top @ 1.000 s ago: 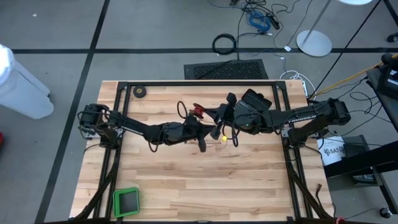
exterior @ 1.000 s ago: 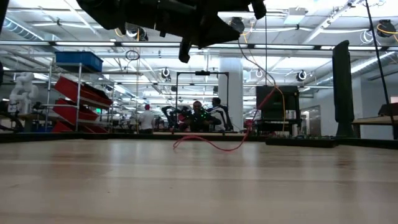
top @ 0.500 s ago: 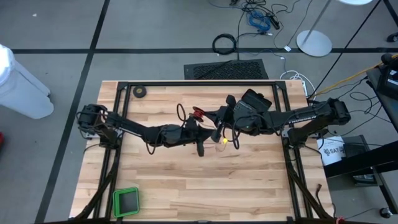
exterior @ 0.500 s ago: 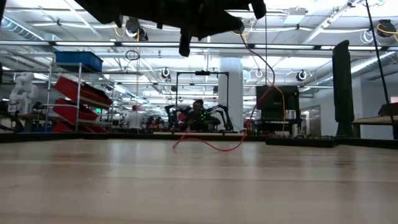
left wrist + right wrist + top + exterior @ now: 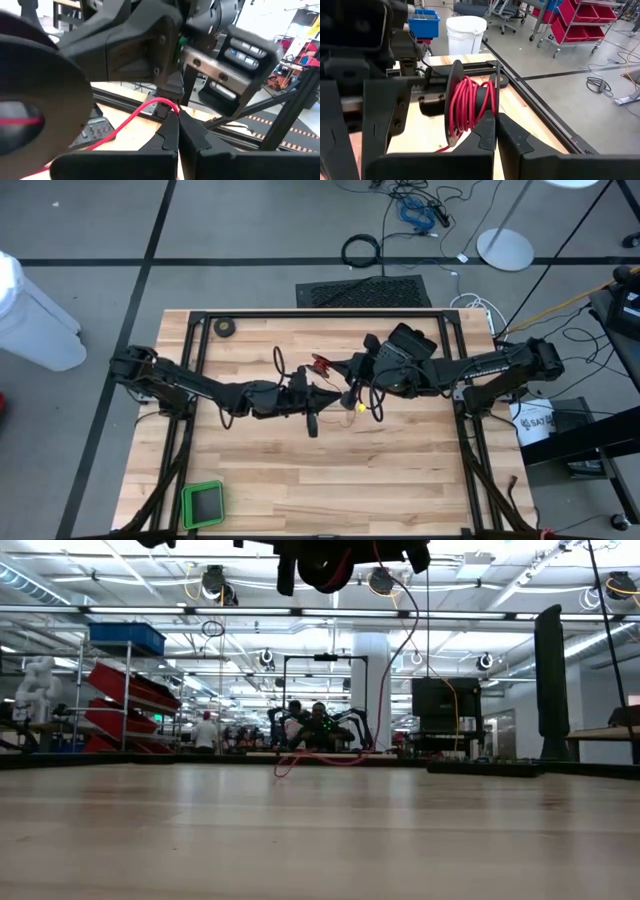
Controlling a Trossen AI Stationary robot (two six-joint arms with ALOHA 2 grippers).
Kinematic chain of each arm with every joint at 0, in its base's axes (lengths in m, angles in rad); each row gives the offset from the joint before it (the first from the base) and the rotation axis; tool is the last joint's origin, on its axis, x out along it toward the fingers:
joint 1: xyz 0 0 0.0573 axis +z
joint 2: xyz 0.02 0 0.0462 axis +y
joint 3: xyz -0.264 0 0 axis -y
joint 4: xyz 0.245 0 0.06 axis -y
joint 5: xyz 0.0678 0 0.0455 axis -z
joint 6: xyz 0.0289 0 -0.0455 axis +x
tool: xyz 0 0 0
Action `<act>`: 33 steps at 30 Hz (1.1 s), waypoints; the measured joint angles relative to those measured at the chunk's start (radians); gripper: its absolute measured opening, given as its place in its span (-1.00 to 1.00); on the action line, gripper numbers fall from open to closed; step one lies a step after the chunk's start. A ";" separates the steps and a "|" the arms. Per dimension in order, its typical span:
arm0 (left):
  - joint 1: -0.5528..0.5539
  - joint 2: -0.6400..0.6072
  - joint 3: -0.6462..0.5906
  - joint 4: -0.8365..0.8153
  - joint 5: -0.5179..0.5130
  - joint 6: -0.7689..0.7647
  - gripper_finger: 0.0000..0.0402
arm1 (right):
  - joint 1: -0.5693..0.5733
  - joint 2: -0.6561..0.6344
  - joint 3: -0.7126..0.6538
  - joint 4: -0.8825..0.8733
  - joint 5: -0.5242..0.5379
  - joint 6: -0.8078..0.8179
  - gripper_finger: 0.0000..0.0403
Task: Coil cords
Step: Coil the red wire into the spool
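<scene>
The wooden counter carries two dark arms that meet over its middle. The left arm reaches in from the left edge, its fingers pressed together; in the left wrist view the fingers pinch the thin red wire at their tips. The right arm comes in from the right, and its fingers are closed too, their tips against the rim of the reel in the right wrist view. The reel sits between the two arms above the middle of the counter, with red wire wound round its core. From the low view the wire hangs down from the arms to the far counter. A black tape roll lies near the far left corner, and a green tray near the front left corner.
</scene>
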State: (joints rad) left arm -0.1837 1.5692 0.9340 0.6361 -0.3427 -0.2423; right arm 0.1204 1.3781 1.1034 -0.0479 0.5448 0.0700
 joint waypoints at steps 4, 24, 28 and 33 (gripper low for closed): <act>0.002 -0.025 0.000 0.003 0.006 0.017 -1.00 | 0.000 0.000 0.000 -0.005 0.000 -0.003 -1.00; -0.025 -0.211 0.000 -0.374 0.064 0.013 -1.00 | 0.000 0.000 0.000 -0.038 -0.019 -0.011 -1.00; -0.055 -0.162 0.001 -0.413 0.064 0.014 -1.00 | 0.000 0.000 0.000 -0.026 -0.014 -0.010 -1.00; -0.067 -0.069 0.001 -0.404 0.042 0.007 -1.00 | 0.000 0.000 0.000 -0.023 0.003 -0.009 -1.00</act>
State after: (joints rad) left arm -0.2508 1.5007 0.9348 0.2325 -0.3004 -0.2357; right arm 0.1207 1.3781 1.1034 -0.0711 0.5473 0.0611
